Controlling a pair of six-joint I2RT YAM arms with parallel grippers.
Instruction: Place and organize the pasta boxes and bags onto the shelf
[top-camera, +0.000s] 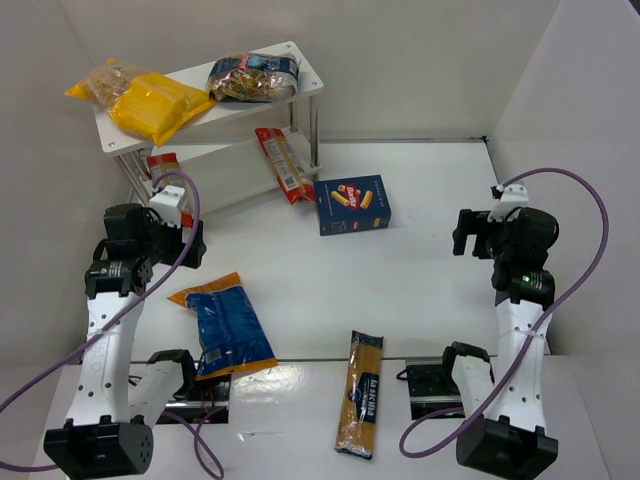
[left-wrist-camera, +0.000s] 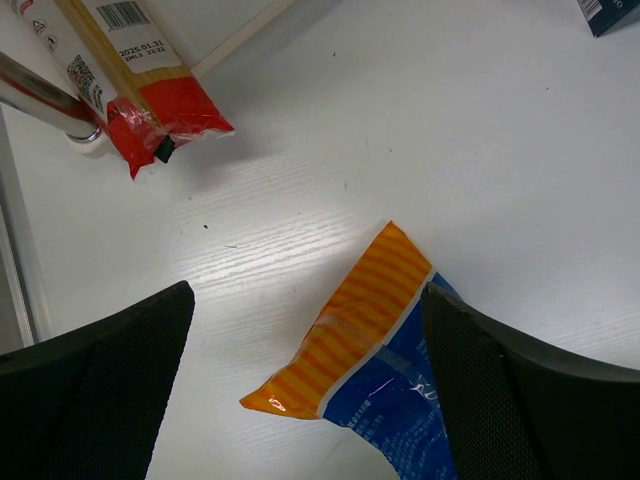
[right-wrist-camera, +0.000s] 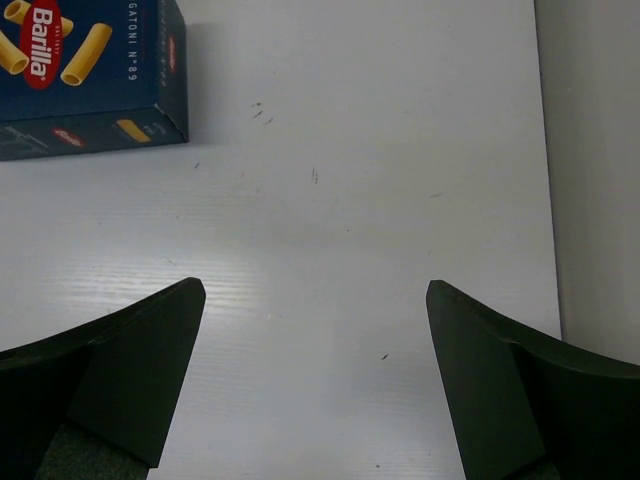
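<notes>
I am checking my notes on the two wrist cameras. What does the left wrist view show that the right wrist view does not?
Only the left wrist view: the striped end of the blue-orange bag, a red-ended spaghetti packet, a silver shelf leg. Only the right wrist view: the printed face of the dark blue box, the side wall. Both: the white table and open fingers, the left gripper's or the right gripper's; the left view's dark blue corner is probably that box.

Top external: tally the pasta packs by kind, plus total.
Box: 1, dark blue box
Spaghetti packets: 3, left red packet, right red packet, blue-label packet
Bags: 3, yellow bag, dark clear bag, blue-orange bag; the yellow may be two overlapping
Total: 7
</notes>
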